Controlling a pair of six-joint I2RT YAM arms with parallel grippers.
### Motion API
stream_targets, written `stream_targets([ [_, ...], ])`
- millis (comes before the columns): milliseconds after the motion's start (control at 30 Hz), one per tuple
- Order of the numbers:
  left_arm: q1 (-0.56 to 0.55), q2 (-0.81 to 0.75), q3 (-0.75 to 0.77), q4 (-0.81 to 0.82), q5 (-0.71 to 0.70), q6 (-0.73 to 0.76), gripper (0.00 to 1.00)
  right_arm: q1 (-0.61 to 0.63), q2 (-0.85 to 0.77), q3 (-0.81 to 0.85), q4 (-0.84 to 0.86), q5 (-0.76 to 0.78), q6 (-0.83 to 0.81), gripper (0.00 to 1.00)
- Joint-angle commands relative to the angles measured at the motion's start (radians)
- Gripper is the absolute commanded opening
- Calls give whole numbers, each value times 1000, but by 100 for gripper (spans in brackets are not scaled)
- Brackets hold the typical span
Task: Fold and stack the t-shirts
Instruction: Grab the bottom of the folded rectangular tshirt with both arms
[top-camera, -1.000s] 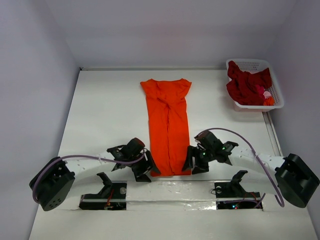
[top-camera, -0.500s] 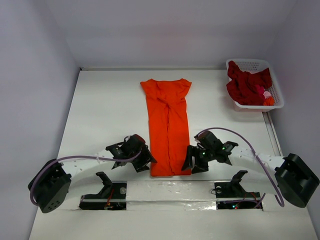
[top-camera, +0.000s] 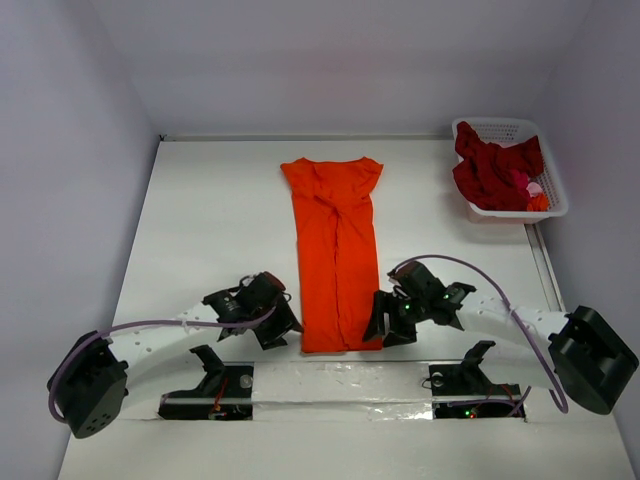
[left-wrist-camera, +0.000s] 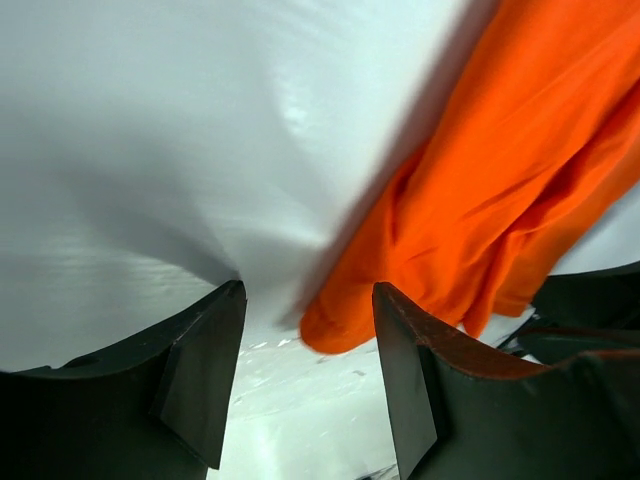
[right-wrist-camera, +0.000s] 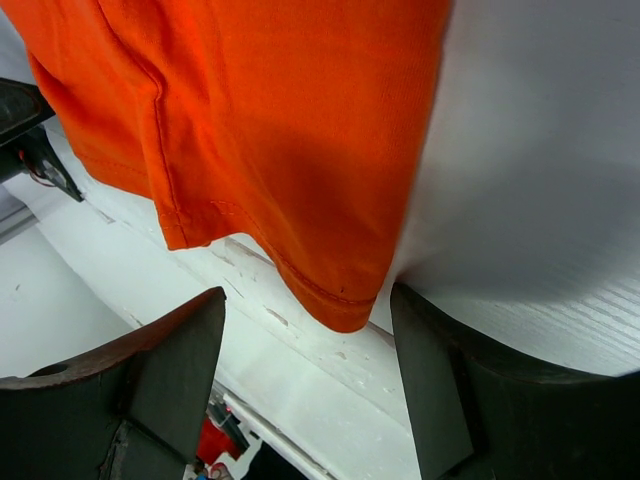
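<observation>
Notes orange t-shirt (top-camera: 336, 250) lying folded lengthwise. Finds left gripper (left-wrist-camera: 308, 330) released beside near-left hem corner, right gripper (right-wrist-camera: 308, 300) released astride near-right corner, perhaps touching.

Orange t-shirt (top-camera: 337, 255) lies folded lengthwise; dark red t-shirt (top-camera: 492, 168) is heaped far right.

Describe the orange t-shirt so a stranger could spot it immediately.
Start at the white table; down its middle, running from the far side to the near side, lies the orange t-shirt, folded into a long narrow strip. Unlike the dark red shirts heaped in the white basket at the far right corner, it is bright orange and lies flat.
</observation>
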Motion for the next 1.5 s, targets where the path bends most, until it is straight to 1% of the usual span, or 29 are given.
stream_targets([
  [0,3,-38,44,-147,-8,35,50,11,15,25,18,25,-25,73],
  [133,3,-44,19,-140,4,38,49,11,25,32,23,31,-22,71],
  [233,3,-27,-20,-73,24,27,49,11,38,34,21,32,-25,70],
  [333,3,8,-29,-33,30,30,49,11,36,35,15,35,-29,70],
  [467,3,91,-54,97,97,41,48,11,33,39,7,40,-32,70],
  [533,-6,123,-48,113,116,58,48,11,33,39,4,38,-32,70],
  [600,-6,149,-22,97,125,84,47,11,30,37,4,38,-32,70],
  [667,-6,139,3,46,122,99,46,11,30,39,3,40,-33,70],
  [867,-6,31,29,-98,117,109,44,11,33,37,7,37,-32,70],
  [967,-6,-12,25,-137,116,100,44,11,38,39,12,35,-32,70],
  [1067,-6,-29,-1,-120,125,87,44,11,42,42,15,34,-33,70],
  [1233,-6,7,-25,-60,136,81,44,11,47,48,10,35,-38,70],
  [1367,-6,85,-29,26,169,101,45,11,47,46,7,37,-38,70],
  [1467,-6,128,1,27,160,122,45,11,39,45,4,38,-35,70],
])
